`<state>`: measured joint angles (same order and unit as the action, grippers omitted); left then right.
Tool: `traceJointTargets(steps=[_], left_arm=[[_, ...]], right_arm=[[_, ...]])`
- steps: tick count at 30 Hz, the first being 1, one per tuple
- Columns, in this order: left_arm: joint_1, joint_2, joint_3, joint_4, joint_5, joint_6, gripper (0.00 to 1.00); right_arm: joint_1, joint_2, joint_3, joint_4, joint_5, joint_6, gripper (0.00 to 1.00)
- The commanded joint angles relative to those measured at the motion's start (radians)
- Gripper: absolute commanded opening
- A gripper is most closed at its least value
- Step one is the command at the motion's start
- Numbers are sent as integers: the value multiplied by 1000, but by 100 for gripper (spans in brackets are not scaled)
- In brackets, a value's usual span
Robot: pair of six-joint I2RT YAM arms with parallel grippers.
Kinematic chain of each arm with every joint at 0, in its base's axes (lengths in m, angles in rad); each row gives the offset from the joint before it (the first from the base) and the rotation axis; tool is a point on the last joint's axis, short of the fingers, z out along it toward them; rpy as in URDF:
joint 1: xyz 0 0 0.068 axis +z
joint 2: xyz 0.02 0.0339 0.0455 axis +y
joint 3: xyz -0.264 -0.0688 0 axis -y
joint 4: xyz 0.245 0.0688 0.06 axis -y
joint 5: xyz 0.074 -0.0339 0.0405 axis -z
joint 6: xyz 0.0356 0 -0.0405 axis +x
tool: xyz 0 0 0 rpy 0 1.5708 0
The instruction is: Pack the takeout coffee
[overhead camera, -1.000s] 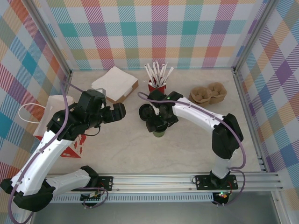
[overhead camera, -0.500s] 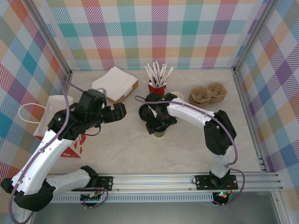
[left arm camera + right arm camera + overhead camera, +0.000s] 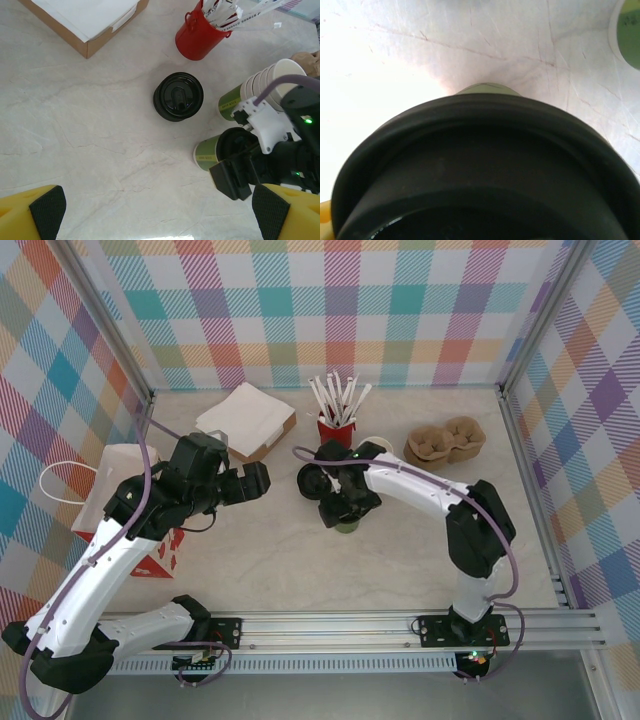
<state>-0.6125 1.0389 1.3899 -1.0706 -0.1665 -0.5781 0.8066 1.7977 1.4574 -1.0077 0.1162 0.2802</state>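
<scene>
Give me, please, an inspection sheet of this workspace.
surface: pale marbled table, no spills seen.
job's things: green cup beneath black lid; lid stack; cup stack.
clutter: red cup of sticks, napkin box, carrier, bag.
grippers: left gripper open, empty; right gripper over the cup, grip unclear.
cables: purple cable along each arm.
surroundings: plaid walls, metal frame.

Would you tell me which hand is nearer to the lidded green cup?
Right. The right hand is directly over the cup, at its lid; the left hand hangs well to its left, open and apart.
</scene>
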Motion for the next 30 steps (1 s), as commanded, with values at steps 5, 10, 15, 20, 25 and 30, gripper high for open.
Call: traceJointTargets(steps=[5, 10, 15, 20, 25, 30], left_arm=[[11, -5, -20, 20, 6, 11, 98], [11, -2, -20, 29, 11, 11, 98], [11, -2, -21, 36, 18, 8, 98], [11, -4, -19, 34, 19, 7, 98], [12, -7, -20, 32, 19, 5, 98], [11, -7, -20, 29, 18, 7, 98]], right_arm=[[0, -225, -130, -107, -1, 50, 85], [-58, -378, -232, -159, -12, 101, 83], [-234, -511, -307, -161, -62, 78, 81], [-436, -522, -317, -130, -104, 2, 80], [-562, -416, -280, -84, -63, -56, 80], [-646, -308, -243, 11, -54, -86, 80]])
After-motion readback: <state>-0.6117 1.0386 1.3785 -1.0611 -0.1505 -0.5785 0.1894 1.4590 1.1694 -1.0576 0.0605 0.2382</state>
